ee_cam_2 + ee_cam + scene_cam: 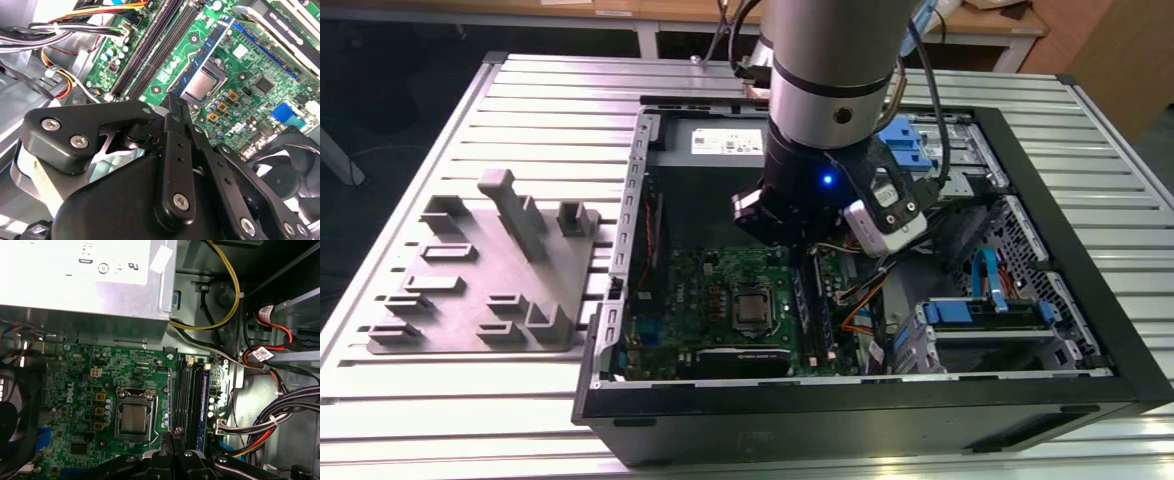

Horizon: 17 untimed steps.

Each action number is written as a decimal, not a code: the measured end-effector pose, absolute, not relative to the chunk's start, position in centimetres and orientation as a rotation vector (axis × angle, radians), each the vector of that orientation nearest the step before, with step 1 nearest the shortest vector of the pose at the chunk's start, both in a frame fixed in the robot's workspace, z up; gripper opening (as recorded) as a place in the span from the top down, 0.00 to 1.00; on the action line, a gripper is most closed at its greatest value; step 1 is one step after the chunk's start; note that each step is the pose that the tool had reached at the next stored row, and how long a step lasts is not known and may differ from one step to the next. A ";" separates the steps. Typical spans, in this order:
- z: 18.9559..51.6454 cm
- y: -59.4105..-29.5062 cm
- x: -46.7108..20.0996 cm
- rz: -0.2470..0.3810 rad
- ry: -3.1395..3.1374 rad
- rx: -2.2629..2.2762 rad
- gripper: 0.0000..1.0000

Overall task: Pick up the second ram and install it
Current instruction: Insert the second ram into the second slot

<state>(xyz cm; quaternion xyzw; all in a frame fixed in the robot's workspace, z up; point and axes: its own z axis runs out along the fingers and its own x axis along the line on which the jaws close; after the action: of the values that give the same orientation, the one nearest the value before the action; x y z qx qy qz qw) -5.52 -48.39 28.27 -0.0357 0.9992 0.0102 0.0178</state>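
— Where is the second ram (205, 57) sitting?
— Your fingers (173, 112) are clamping it edge-on. You are holding it over the motherboard (90, 405), between the processor socket (134, 419) and the memory slots (189, 400).

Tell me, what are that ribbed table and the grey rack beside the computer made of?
The table looks like bare metal, probably aluminium: pale silvery slats with a dull sheen. The grey rack looks like matt plastic: uniform light grey, blocky posts, no shine.
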 end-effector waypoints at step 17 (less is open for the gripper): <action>27.0 -48.4 -4.0 0.031 3.104 -0.111 0.92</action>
<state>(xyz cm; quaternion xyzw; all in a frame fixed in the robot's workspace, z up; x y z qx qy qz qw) -3.99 -48.39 26.99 -0.0356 0.9992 0.0101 0.0177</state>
